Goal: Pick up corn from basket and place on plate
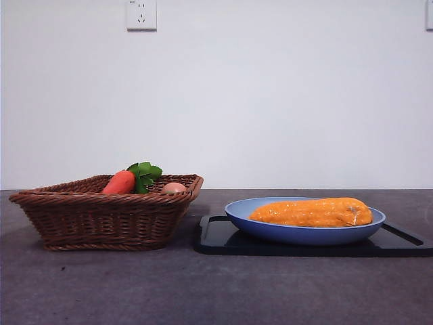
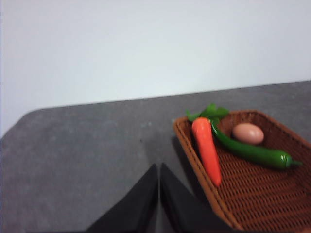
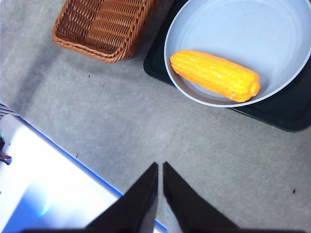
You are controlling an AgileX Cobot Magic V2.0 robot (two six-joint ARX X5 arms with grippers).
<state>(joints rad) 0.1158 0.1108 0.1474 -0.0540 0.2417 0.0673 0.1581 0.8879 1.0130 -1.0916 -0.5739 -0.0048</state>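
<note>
on the grey desk [image 1: 203, 291] we see the corn [image 1: 312, 212] lying in the plate [image 1: 270, 232] beside the basket [image 1: 101, 220]; left pincer [image 2: 159, 167] and right pincer [image 3: 160, 166] both pressed together, away from the plate

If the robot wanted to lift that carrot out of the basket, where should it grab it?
Probably the carrot at its thick orange middle, from above, jaws across its width. It lies along the basket wall beside a green pepper, so sideways approaches look blocked.
</note>
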